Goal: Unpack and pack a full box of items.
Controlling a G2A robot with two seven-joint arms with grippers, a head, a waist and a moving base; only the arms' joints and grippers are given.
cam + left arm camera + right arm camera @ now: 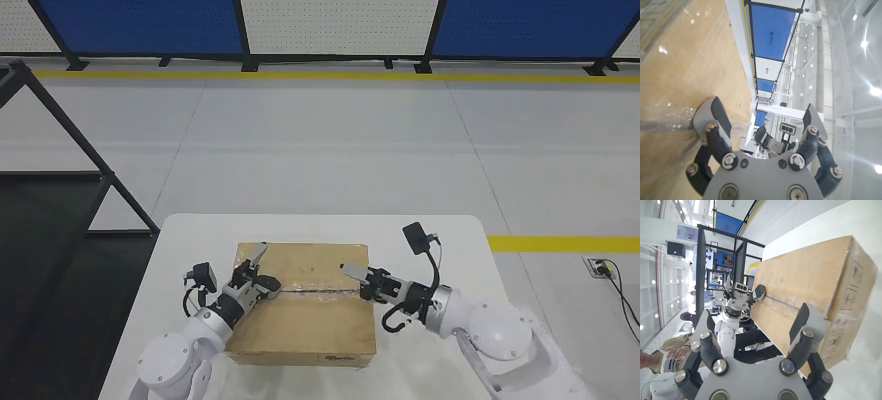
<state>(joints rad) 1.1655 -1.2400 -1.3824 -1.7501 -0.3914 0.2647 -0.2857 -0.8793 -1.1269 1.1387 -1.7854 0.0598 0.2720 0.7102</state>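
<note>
Box (pixel 300 310) lies taped shut on the table (pixel 190 240) between the left gripper (pixel 762 106) and right gripper (pixel 753 311), both spread wide, empty and near its seam (pixel 310 288), where slick tape may make them skid or shove it sideways.

White table, one box on it.
I see a white table (pixel 200 240) with rounded far corners, and a closed brown cardboard box (pixel 300 310) resting flat on it, about midway between its sides. A strip of clear tape (pixel 315 288) runs along the seam of the box's top flaps. Bare tabletop shows on the left, right and far sides of the box.
</note>
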